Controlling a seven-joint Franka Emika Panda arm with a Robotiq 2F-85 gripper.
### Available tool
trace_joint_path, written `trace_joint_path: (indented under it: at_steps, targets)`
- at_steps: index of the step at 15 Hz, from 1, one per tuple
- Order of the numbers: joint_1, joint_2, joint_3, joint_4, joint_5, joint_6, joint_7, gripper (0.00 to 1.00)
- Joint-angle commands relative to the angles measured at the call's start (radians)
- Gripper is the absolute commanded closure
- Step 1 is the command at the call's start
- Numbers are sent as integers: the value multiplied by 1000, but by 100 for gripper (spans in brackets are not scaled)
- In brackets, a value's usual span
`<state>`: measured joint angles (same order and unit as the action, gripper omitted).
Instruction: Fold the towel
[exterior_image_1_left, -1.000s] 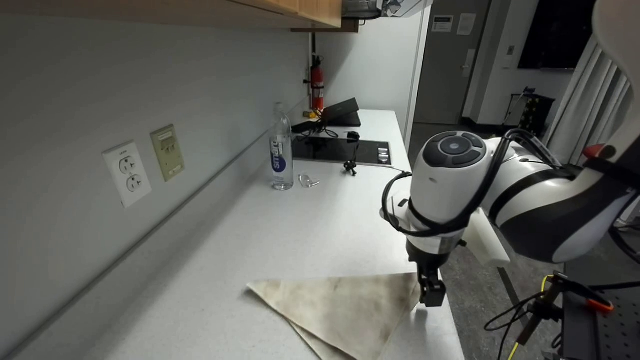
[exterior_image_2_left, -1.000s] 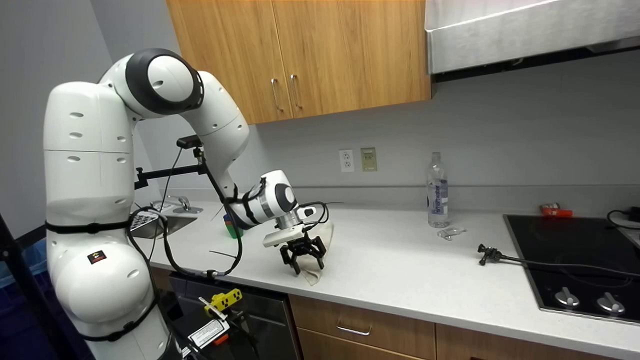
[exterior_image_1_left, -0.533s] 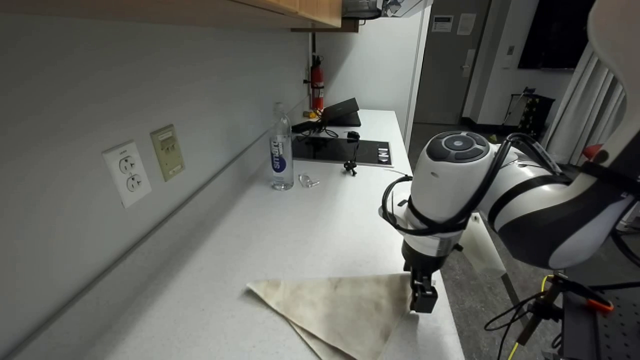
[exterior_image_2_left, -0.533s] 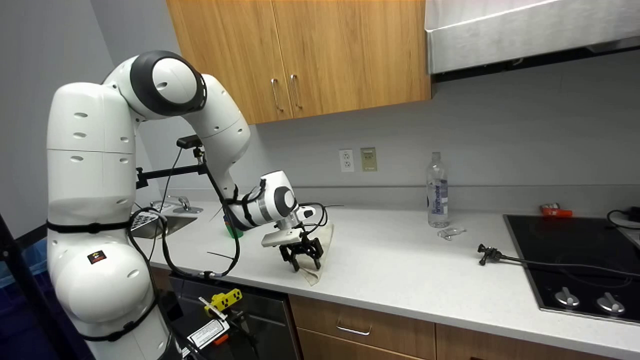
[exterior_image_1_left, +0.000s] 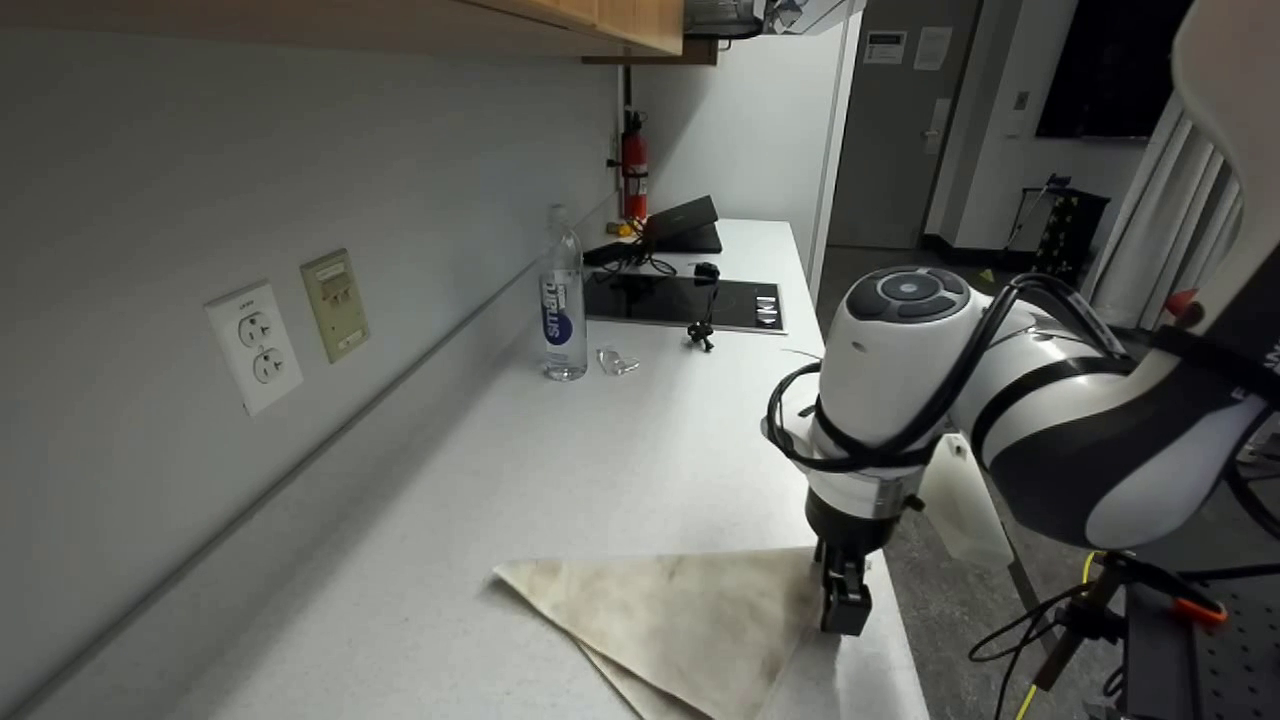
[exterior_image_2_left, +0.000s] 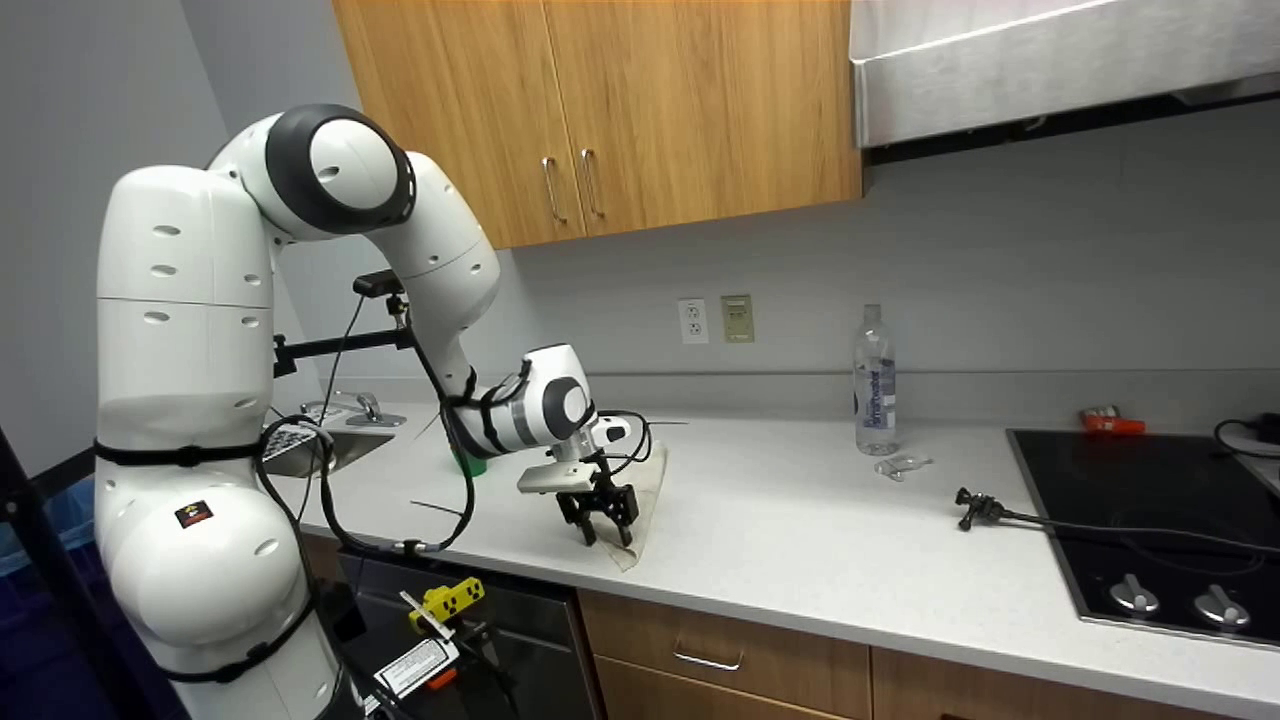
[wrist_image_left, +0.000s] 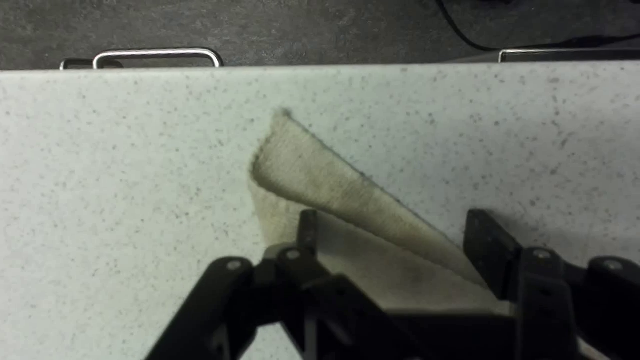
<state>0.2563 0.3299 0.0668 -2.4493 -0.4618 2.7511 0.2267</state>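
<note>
By near counter edge (wrist_image_left: 320, 73): you're straddling towel flap (wrist_image_left: 360, 202), gripper (wrist_image_left: 392, 225) spread wide, empty.
Corner (wrist_image_left: 282, 142): best be centring it before pinching.

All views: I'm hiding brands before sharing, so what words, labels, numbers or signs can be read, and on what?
"smart": bottle.
"smartwater": bottle's label.
Too small or blurred to read: door papers, outlet, beige plate, extinguisher label, arm lettering, arm sticker, white tag.
Wrist view: none.
</note>
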Motion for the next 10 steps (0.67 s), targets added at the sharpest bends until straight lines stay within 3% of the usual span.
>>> trace_joint_path:
  at_steps: [1,7,10]
  targets:
    - [-8,-5,19,-18,77,33,-51,55]
    - [-31,-4,66,-24,196,53,-140,99]
    - [-43,-11,86,-21,252,10,-189,100]
